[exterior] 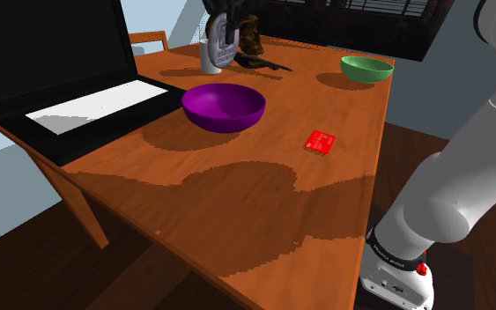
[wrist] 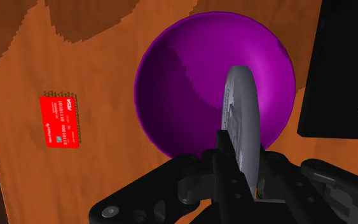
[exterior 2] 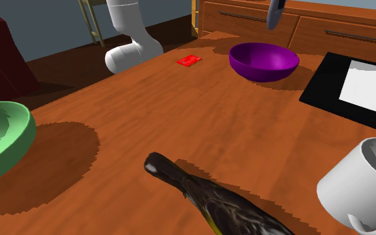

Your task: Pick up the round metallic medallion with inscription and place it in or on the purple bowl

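My gripper (exterior: 225, 33) is shut on a grey round medallion (exterior: 222, 46), held on edge in the air above the far side of the purple bowl (exterior: 224, 107). In the wrist view the medallion (wrist: 241, 114) stands edge-on between the black fingers (wrist: 224, 159), with the purple bowl (wrist: 184, 83) straight below it. In the second exterior view the medallion's lower part (exterior 2: 274, 13) hangs above the purple bowl (exterior 2: 263, 61). The inscription cannot be read.
An open black laptop (exterior: 70, 88) lies at the shoulder view's left of the bowl. A white mug (exterior: 208, 58), a dark bird figure (exterior 2: 213, 200) and a green bowl (exterior: 366, 68) stand at the far edge. A red card (exterior: 320, 142) lies nearer the stand.
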You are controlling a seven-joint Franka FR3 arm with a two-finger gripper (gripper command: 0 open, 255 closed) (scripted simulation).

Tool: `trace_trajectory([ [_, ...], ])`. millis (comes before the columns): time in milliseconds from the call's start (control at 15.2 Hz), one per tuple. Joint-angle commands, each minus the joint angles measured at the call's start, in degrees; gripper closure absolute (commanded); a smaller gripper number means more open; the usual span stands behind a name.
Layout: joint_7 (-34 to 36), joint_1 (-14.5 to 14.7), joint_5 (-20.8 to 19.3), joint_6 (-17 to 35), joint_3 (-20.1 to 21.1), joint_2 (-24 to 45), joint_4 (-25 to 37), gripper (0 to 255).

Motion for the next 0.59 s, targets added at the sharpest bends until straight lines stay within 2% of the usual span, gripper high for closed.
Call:
trace_trajectory([
  [0, -0.2, -0.1, 0.4, 1.6, -0.2, -1.0, -2.6, 255],
  [528, -1.2, -0.2, 1.5, 8.6, -0.7, -4.4, -12.8, 255],
])
